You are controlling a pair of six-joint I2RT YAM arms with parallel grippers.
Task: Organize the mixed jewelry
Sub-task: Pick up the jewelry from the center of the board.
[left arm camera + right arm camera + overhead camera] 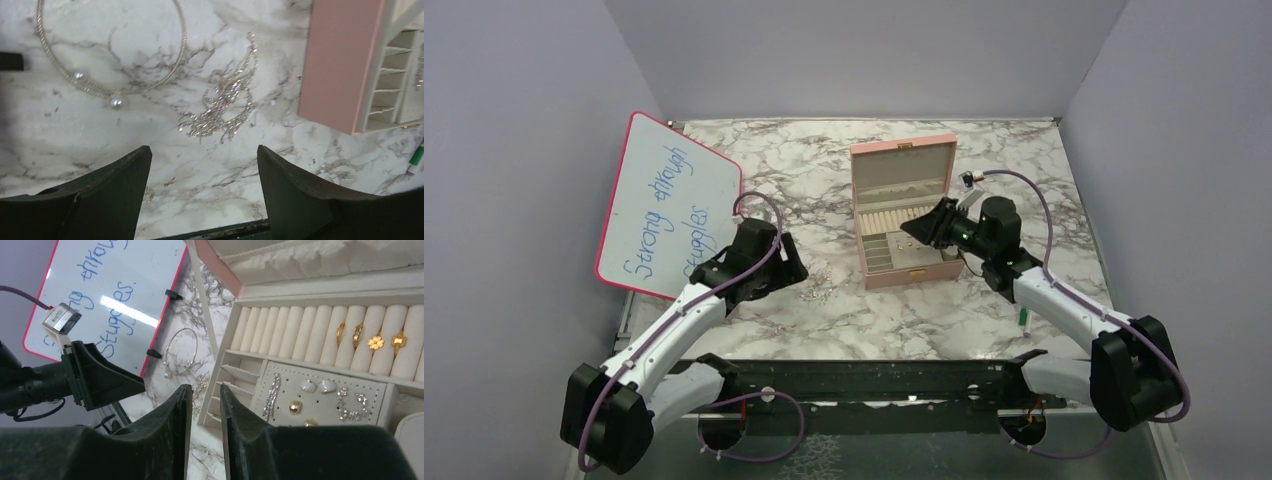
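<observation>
Spread left gripper (pixel 202 165) hovers; at twelve o'clock, crystal earrings (pixel 220 107) look light, snaggy: pinch mid-cluster. Right gripper (pixel 206 405) nearly closed, empty.

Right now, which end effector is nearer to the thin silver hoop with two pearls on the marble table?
Left. The left end effector hovers open just short of the thin silver hoop with two pearls. The right end effector is over the open pink jewelry box, farther away.
</observation>
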